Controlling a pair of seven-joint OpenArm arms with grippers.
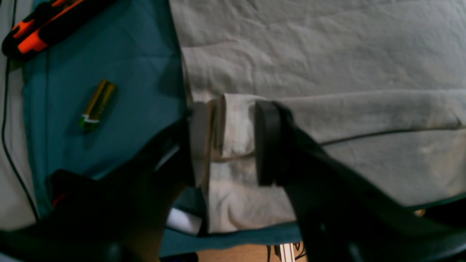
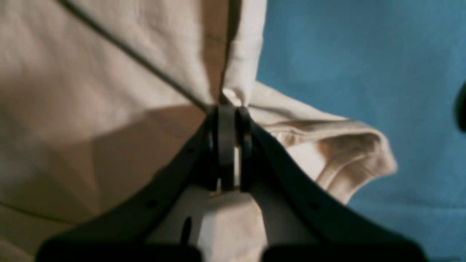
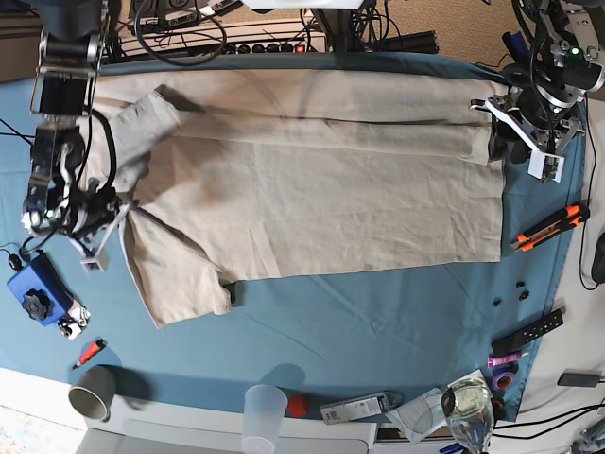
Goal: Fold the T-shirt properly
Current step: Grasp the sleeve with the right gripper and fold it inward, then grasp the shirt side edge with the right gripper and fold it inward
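T-shirt (image 3: 312, 189) lengthwise across table, collar left

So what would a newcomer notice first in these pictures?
The large beige cotton T-shirt spread across the blue tablecloth fills the middle. The right gripper pinches it shut at the shoulder, while the left gripper straddles a folded hem corner. An orange-black cutter lies nearby.

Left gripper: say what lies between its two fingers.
A folded hem edge of the T-shirt sits between the open fingers of the left gripper; the left wrist view shows it.
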